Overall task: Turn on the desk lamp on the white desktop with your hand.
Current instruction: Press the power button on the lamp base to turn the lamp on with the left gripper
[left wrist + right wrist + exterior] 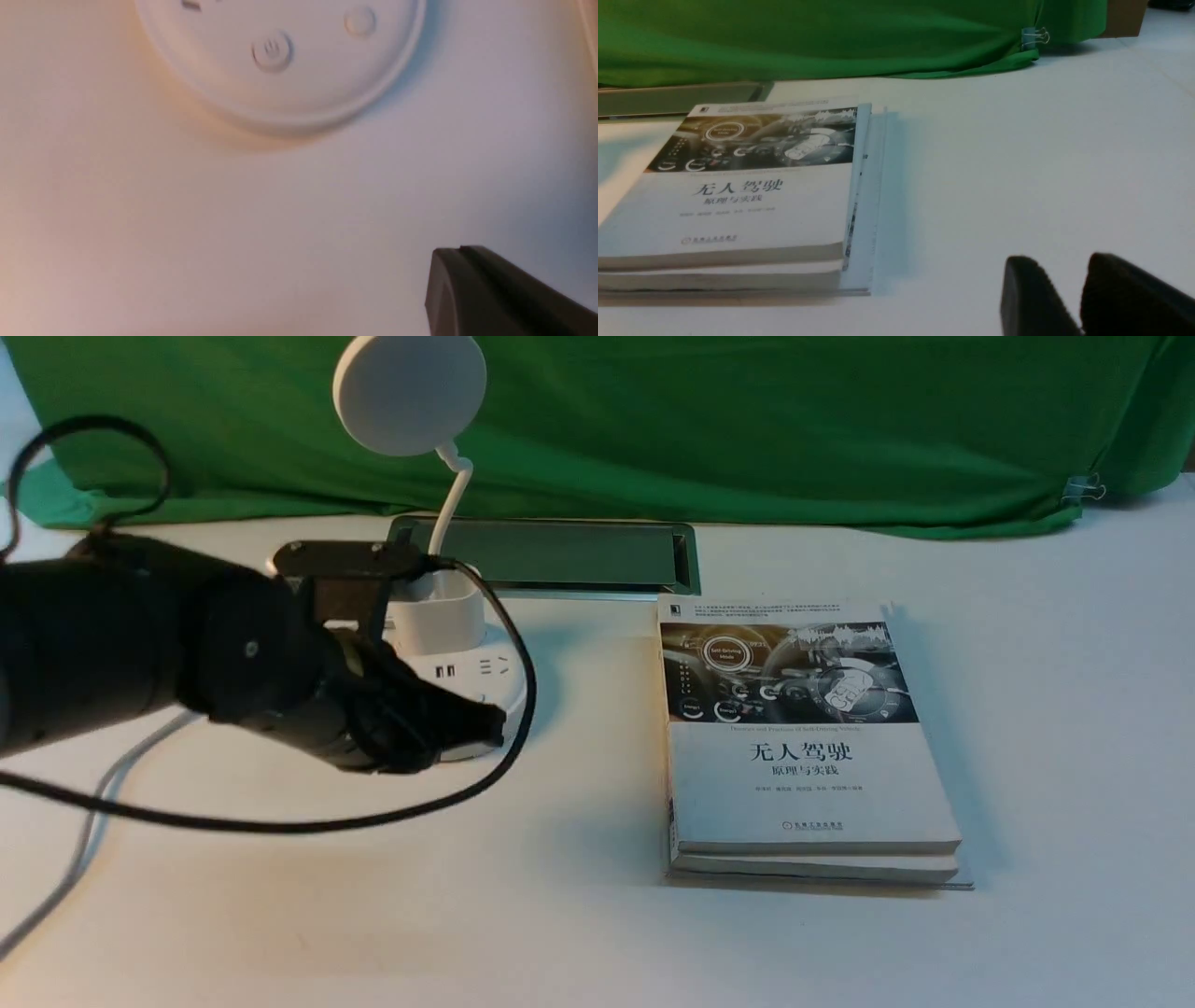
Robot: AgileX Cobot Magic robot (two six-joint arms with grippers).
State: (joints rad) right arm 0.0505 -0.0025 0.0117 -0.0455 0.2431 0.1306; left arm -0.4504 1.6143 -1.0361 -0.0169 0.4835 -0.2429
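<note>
Left claw [478, 726], nearest to us: black, on a thick dark arm that is reaching in from the left and trailing a looping black cable [280, 823]. Its jaws are looking pressed together (its own wrist view is showing them as one dark wedge) and are gripping nothing. In the front view the tip is hanging at the near rim of the lamp's base. The wrist view is showing bare tabletop between tip and base, so they are not touching.

Desk lamp [439, 607]: white, standing at the left rear of the tabletop [597, 933], just in front of the cable slot [560, 555]. Its disc head [409, 392] is rising on a thin bent neck above the cup-shaped holder. The round base [299, 93] is showing a power button [272, 50] and a plain button [359, 22].

Books [803, 775]: two, lying stacked flat to the right of the lamp, well apart from it.

Right claw [1069, 268]: out of the front view. We are seeing two black fingers [1031, 298] standing slightly apart, holding nothing, low over the tabletop near the books.

Green cloth [747, 429]: hanging along the rear edge.
</note>
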